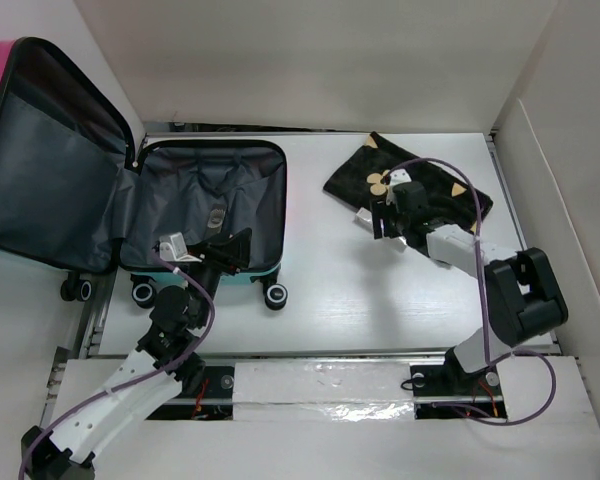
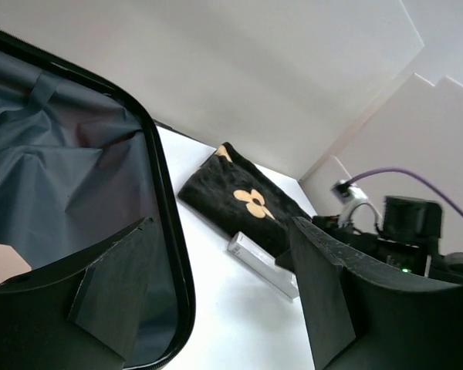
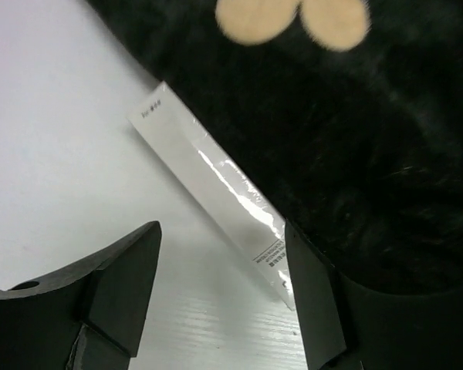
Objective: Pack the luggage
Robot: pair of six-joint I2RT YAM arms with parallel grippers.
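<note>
Top external: open, grey-lined luggage (image 1: pixel 252 188)

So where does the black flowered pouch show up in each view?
Top external: black pouch right of centre, partly under the right arm.
Left wrist: centre, beyond the luggage rim.
Right wrist: fills the upper right.
Shared landmark: slim white packet along its edge, clearest in both wrist views.
</note>
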